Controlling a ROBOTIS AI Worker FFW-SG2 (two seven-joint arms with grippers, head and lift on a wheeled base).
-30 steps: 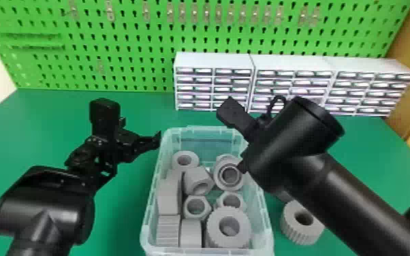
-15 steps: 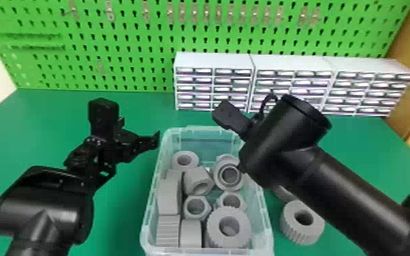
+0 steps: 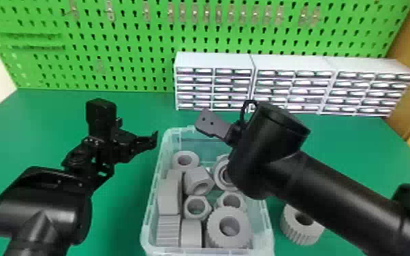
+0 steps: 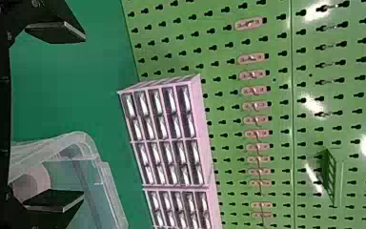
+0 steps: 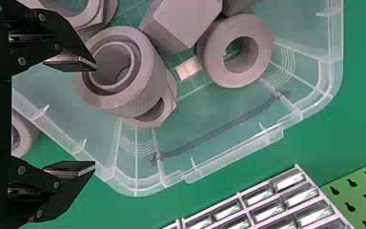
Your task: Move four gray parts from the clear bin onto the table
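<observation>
1. Green pegboard [image 3: 139, 44] backs my green table [image 3: 41, 129].
2. Chunky gray ring-shaped parts [image 3: 230, 226] fill my clear plastic bin [image 3: 270, 235].
3. My right pincer [image 5: 95, 117], over its right edge, gapes empty.
4. My left pincer [image 3: 138, 134], left of it, is likewise.

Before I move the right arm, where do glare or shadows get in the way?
Left wrist view: white glare patches on the green pegboard; head view: bright shine across the fronts of the drawer units, a soft highlight along the right arm; right wrist view: pale reflections on the rim of the clear bin, and shaded holes in the gray parts.
</observation>
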